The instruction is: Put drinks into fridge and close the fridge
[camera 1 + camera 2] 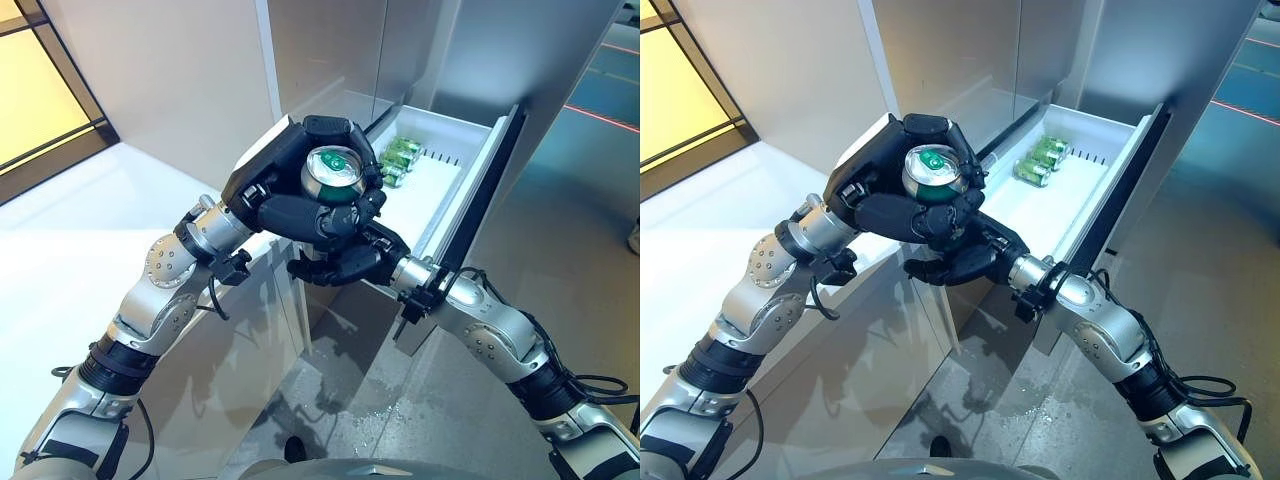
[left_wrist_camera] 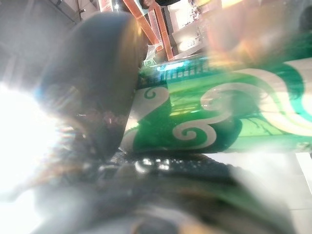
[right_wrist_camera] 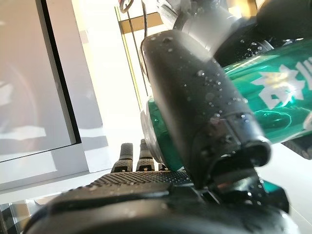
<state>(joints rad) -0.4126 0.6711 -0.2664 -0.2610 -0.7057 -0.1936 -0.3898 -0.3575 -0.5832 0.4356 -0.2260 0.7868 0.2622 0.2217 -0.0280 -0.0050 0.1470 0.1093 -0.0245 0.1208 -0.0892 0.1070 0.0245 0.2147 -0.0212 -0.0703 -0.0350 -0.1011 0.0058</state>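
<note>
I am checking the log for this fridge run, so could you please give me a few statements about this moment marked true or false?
1. The left hand has its fingers curled round a green can. True.
2. The fridge drawer is shut. False: it is pulled open, with its white inside showing.
3. Green cans already lie inside the drawer. True.
4. The right hand hangs far from the held can. False: it sits right under the can, below the left hand, and its wrist view shows its thumb against the can's side.
5. The held can lies on the floor. False: it is held up in the air, in front of the open drawer.
</note>
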